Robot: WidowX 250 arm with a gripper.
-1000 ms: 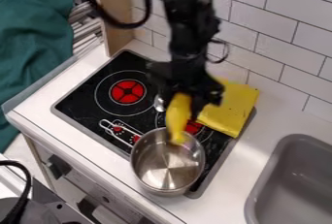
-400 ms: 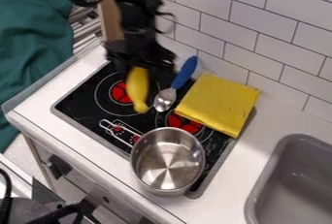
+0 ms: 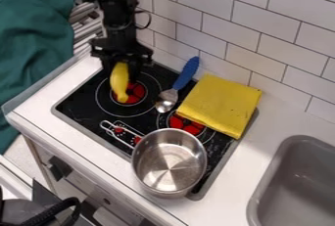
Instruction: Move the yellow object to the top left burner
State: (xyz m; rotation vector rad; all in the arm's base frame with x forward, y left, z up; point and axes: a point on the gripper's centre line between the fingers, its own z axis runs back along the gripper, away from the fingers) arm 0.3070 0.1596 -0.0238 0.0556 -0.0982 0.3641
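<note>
Yellow object [image 3: 120,81] is clasped in the gripper [image 3: 122,66]; placing seems underway, needing lowering onto the burner [image 3: 136,93] beneath the gripper, then release.

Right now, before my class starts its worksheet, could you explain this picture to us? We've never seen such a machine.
The machine is a black robot arm, seen by a fixed camera looking down at a slant. Its gripper, the hand-like end, holds a long yellow object between its fingers, hanging over a red-centred burner on the black stovetop. A spoon with a blue handle lies beside that burner, next to a folded yellow cloth. Nearer the camera stands a metal pot; a grey sink is at the right.
</note>
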